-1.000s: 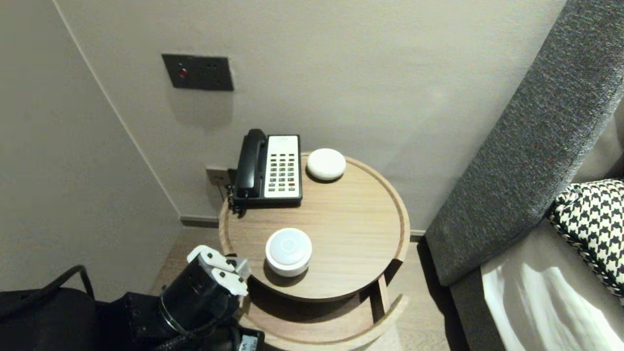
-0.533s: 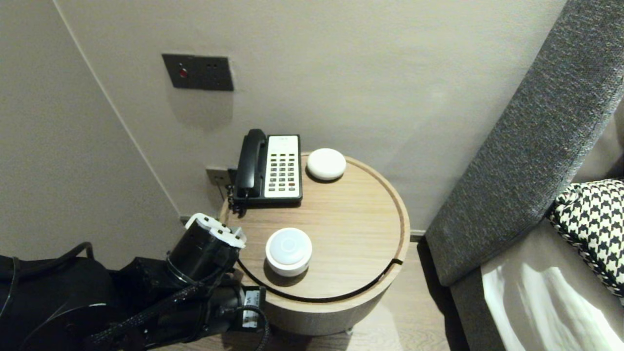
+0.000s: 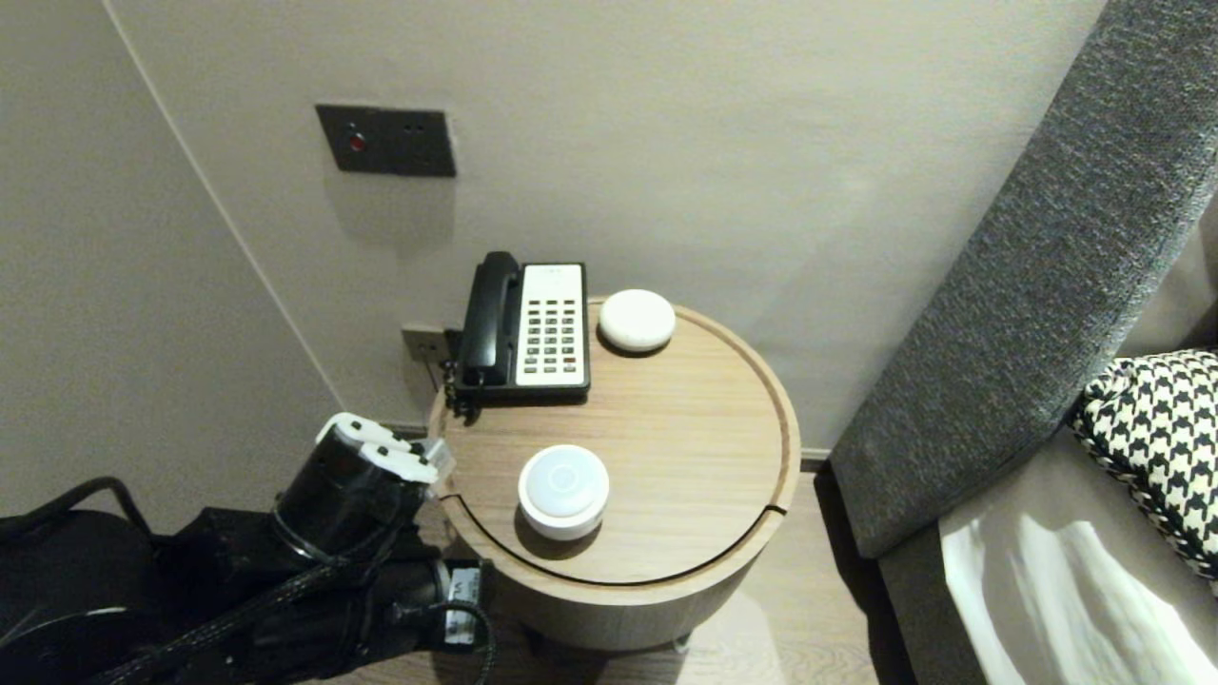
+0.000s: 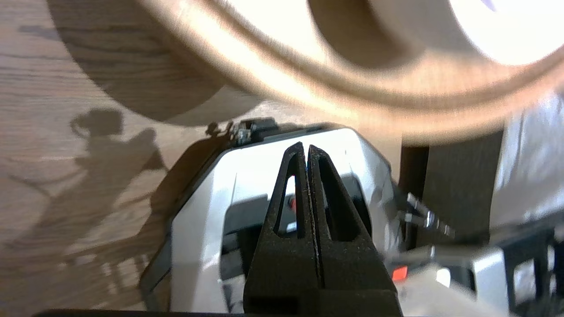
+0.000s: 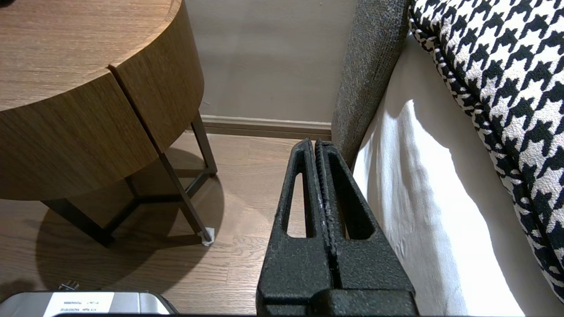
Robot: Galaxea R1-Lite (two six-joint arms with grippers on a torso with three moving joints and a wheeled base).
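Left tool (image 4: 307, 147) closed beside table (image 3: 666, 569), label (image 3: 462, 603) illegible

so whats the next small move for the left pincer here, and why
Probably draw the left pincer back from the round table's rim, toward the robot. It is shut and holds nothing, pointing down just off the table's left edge, and the drawer front sits flush with the table's side. The right pincer is parked, shut, beside the bed.
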